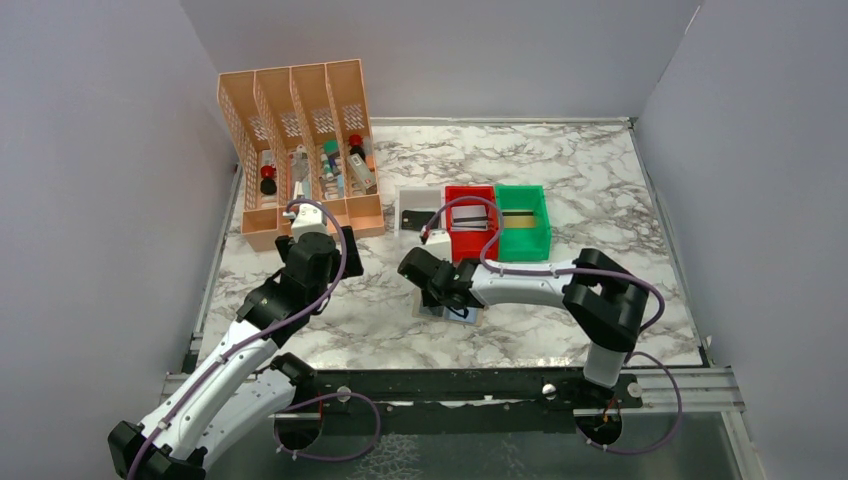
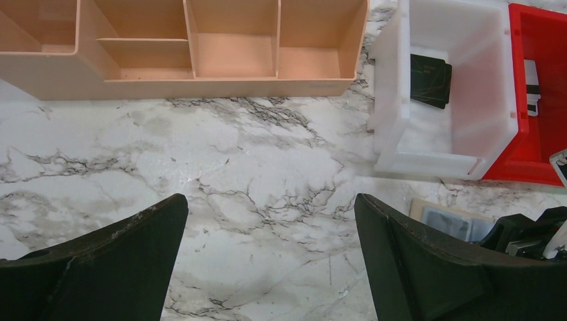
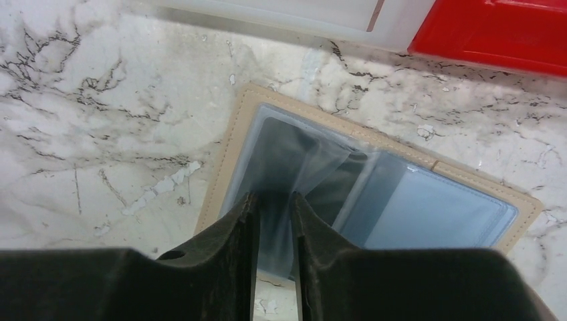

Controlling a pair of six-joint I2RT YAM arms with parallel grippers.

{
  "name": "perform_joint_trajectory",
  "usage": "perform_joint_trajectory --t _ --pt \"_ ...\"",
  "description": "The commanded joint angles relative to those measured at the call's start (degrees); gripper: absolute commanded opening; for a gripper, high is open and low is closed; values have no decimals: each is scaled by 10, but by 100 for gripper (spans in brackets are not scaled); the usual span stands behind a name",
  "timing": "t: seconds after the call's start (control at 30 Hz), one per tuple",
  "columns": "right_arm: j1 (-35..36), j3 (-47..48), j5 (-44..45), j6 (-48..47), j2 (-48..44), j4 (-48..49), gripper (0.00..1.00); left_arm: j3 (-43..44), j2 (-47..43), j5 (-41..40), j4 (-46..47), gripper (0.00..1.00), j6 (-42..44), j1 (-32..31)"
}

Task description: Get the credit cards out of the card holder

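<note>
**Right arm works, left arm waits**

The right gripper (image 3: 274, 200) is closing on the clear pocket film of the holder (image 3: 441, 207), probably to open it, though cards (image 2: 430, 80) already lie in the bins (image 2: 391, 100). The holder lies mid-tabletop, just before those bins. The left gripper (image 2: 271, 207) hovers spread wide, out of the way.

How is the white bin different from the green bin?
The white bin sits left of the red bin; the green bin sits right of it. The white bin holds a black card; the green bin holds a striped card. Both are open-topped boxes.
</note>
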Motion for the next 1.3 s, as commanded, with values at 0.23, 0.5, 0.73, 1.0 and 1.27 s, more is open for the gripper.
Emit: perform_joint_trajectory --t 0.23,0.5,0.73,1.0,1.27 --pt "5 -40 4 0 23 -35 9 9 -5 1 -4 99 -2 1" --pt "5 -61 -65 -60 -52 53 1 6 -16 25 -4 99 -21 1" --pt "4 -115 -168 -44 -106 157 1 -21 -36 100 21 99 -77 1" --pt "-15 -150 -226 -30 -128 214 1 -80 -2 275 124 99 -126 1" --pt "-58 -201 -319 -8 -136 297 1 -130 57 408 275 96 -162 1"
